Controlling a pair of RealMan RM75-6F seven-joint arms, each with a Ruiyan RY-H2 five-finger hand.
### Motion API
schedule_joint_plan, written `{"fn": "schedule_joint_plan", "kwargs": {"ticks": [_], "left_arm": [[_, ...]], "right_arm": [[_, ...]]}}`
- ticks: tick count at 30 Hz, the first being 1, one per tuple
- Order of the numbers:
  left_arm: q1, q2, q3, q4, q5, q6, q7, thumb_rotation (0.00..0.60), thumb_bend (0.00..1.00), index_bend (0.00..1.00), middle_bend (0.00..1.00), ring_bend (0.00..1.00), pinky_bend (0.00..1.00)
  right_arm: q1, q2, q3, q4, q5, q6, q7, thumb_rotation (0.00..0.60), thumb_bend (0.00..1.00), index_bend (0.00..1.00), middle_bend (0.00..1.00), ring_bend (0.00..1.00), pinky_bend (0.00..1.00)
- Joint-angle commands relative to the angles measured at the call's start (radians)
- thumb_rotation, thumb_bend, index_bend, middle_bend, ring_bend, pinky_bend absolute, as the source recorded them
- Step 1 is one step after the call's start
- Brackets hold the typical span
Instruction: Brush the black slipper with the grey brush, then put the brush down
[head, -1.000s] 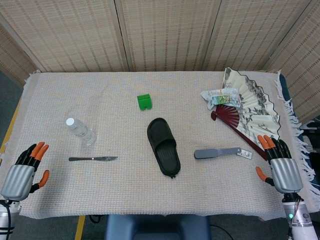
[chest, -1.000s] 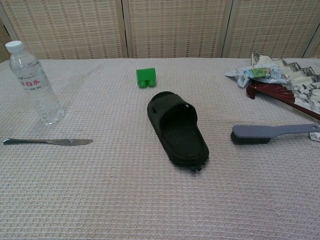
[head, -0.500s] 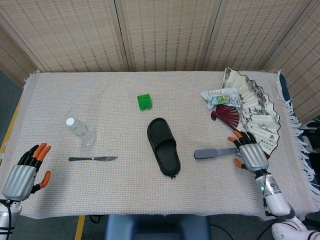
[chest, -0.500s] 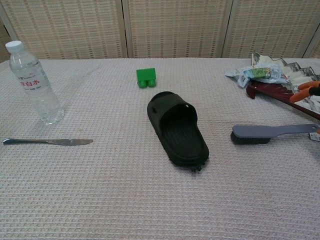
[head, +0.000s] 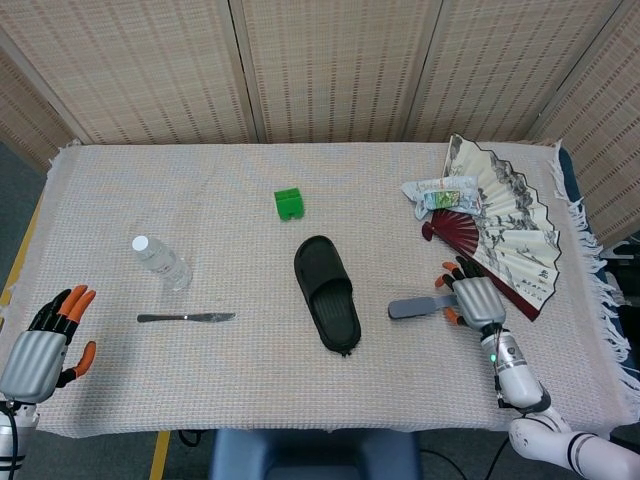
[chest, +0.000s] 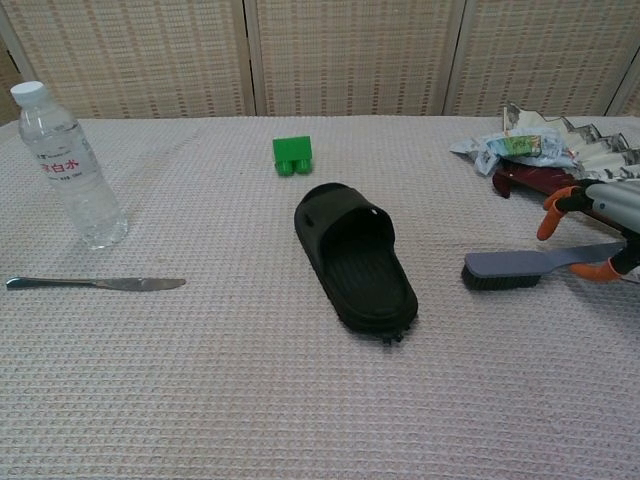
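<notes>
Fingers of right hand (head: 472, 300) spread over grey brush (chest: 520, 266) handle, beside black slipper (head: 327, 293)

The slipper (chest: 356, 257) is lying mid-table, the brush (chest: 530, 266) to its right, the knife (chest: 95, 284) and bottle (chest: 70, 153) sitting to its left, the block (chest: 292, 154) behind, the fan (head: 505, 225) lying far right.
</notes>
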Motion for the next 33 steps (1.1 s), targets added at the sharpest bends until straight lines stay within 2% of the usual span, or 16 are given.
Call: {"fn": "schedule_joint_plan", "kwargs": {"ticks": [1, 13, 18, 20, 22, 28, 30, 33], "left_arm": [[0.001, 0.001, 0.001, 0.0, 0.001, 0.0, -0.002, 0.6, 0.49, 0.0, 0.0, 0.0, 0.15], [0.0, 0.001, 0.002, 0.001, 0.002, -0.001, -0.001, 0.6, 0.49, 0.0, 0.0, 0.0, 0.15], [-0.001, 0.001, 0.002, 0.0, 0.002, -0.003, -0.002, 0.6, 0.5, 0.0, 0.0, 0.0, 0.15], [-0.001, 0.002, 0.002, 0.0, 0.003, -0.003, -0.003, 0.6, 0.53, 0.0, 0.0, 0.0, 0.15], [-0.002, 0.002, 0.002, 0.001, 0.004, -0.003, -0.003, 0.6, 0.55, 0.0, 0.0, 0.0, 0.15], [0.0, 0.004, 0.003, -0.001, 0.006, 0.002, -0.005, 0.6, 0.63, 0.0, 0.0, 0.0, 0.15], [0.002, 0.005, 0.003, 0.0, 0.007, 0.004, -0.006, 0.6, 0.64, 0.0, 0.0, 0.0, 0.15], [0.003, 0.004, 0.003, 0.0, 0.008, 0.007, -0.006, 0.6, 0.65, 0.0, 0.0, 0.0, 0.15]], "right_arm": [[0.005, -0.009, -0.002, 0.009, -0.005, 0.004, 0.006, 0.6, 0.23, 0.39, 0.17, 0.03, 0.12], [0.015, -0.036, -0.008, 0.028, 0.001, 0.016, -0.005, 0.6, 0.23, 0.54, 0.25, 0.1, 0.18], [0.016, -0.045, -0.013, 0.039, 0.006, 0.023, -0.037, 0.6, 0.25, 0.62, 0.32, 0.19, 0.34], [0.018, -0.049, -0.016, 0.045, 0.006, 0.026, -0.056, 0.6, 0.32, 0.65, 0.34, 0.25, 0.42], [0.02, -0.055, -0.019, 0.048, 0.008, 0.025, -0.073, 0.6, 0.42, 0.67, 0.38, 0.34, 0.51], [0.024, -0.07, -0.022, 0.056, -0.005, 0.047, -0.088, 0.6, 0.72, 0.76, 0.47, 0.5, 0.7], [0.024, -0.072, -0.023, 0.054, -0.012, 0.055, -0.082, 0.6, 0.77, 0.79, 0.49, 0.54, 0.76], [0.024, -0.075, -0.027, 0.056, -0.029, 0.069, -0.069, 0.6, 0.79, 0.82, 0.53, 0.58, 0.84]]}}
